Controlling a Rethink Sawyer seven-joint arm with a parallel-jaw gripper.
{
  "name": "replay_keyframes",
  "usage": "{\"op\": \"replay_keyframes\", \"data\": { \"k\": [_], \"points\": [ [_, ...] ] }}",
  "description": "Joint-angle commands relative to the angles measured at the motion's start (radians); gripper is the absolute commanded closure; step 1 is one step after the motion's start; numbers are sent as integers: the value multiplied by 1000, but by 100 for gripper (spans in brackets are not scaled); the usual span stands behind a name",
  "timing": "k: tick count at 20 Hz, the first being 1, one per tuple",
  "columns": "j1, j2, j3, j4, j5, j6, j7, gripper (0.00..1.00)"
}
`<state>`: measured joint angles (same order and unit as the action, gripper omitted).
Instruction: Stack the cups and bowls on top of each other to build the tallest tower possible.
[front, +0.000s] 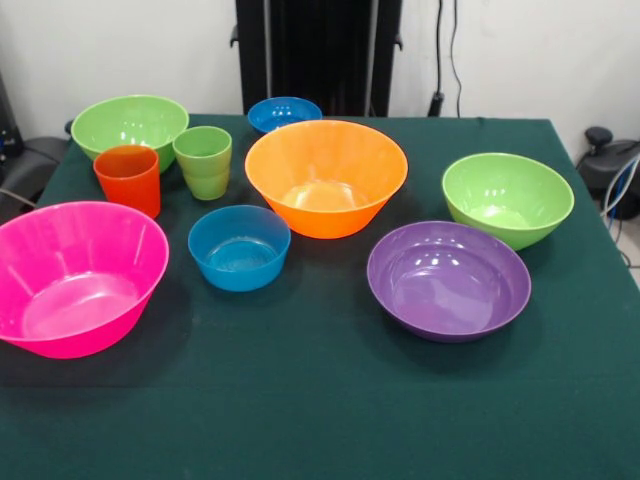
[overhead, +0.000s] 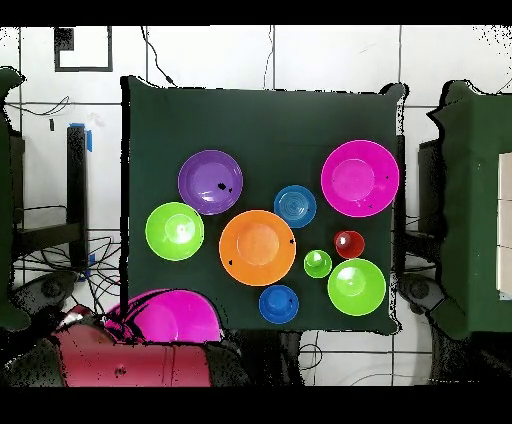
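Sitting unstacked in the front view, lower left to upper middle: pink bowl (front: 80, 275), blue bowl (front: 448, 280), orange bowl (front: 325, 175). Overhead, a second pink bowl (overhead: 170, 315) overlaps the red arm (overhead: 90, 355) at lower left, and the orange bowl lies up-right of it. The gripper is hidden, so I cannot tell its grip.

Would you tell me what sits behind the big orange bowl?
A small blue bowl sits behind the orange bowl, whose rim covers its lower part. Overhead it looks empty.
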<state>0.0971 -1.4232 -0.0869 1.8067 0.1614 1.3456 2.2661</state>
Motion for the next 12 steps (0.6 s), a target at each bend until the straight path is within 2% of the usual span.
{"op": "replay_keyframes", "data": {
  "k": [1, 9, 12],
  "points": [
    [-23, 191, 109, 4, -75, -74, -21, 100],
    [-31, 314, 149, -54, -214, -274, -85, 100],
    [-33, 330, 156, -65, -238, -289, -93, 100]
  ]
}}
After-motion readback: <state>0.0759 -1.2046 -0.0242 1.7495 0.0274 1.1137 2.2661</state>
